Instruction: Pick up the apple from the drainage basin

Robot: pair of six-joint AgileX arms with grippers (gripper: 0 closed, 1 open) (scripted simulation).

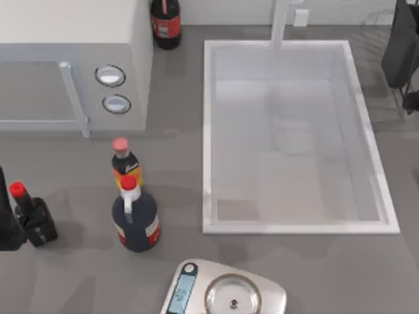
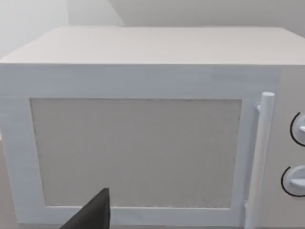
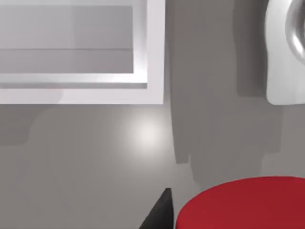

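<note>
The apple [image 3: 243, 202] is a smooth bright-red lump, seen close up in the right wrist view beside one dark finger [image 3: 159, 212] of my right gripper, which is shut on it. It hangs high above the grey counter, outside a corner of the drainage basin [image 3: 152, 47]. In the top view the basin [image 1: 208, 131] is a large white tub with a pale floor and nothing red in it. My right arm [image 1: 400, 46] is at the top right edge. My left arm [image 1: 5, 222] stays parked at the left edge, facing the white box.
A white box with round knobs [image 1: 72, 39] stands at the back left. Three dark bottles [image 1: 136, 219] [image 1: 124, 163] [image 1: 33, 216] stand left of the basin, another [image 1: 165, 23] at the back. A silver scale [image 1: 226, 294] lies at the front edge. A faucet [image 1: 280, 23] rises behind the basin.
</note>
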